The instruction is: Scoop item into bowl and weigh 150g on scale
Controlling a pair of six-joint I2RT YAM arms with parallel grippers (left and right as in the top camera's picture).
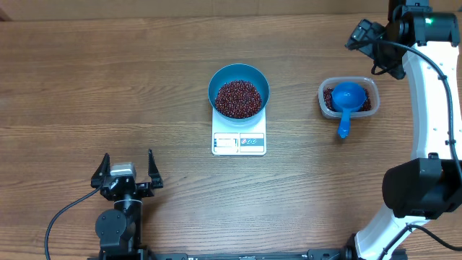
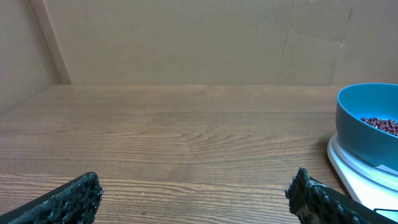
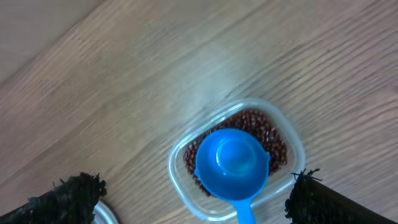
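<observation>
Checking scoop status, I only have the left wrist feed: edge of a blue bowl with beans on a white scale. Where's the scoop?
Observer: The small blue plastic handled scoop sits in the clear plastic rounded-rectangle tub, to the right of the scale, with its handle poking out over the near rim.
Operator: Is anything gripping it?
Observer: No. The right end effector is open, raised near the tub and holding nothing.
Operator: Any stock left in that tub?
Observer: Yes, dark red-brown beans lie under and around the scoop.
</observation>
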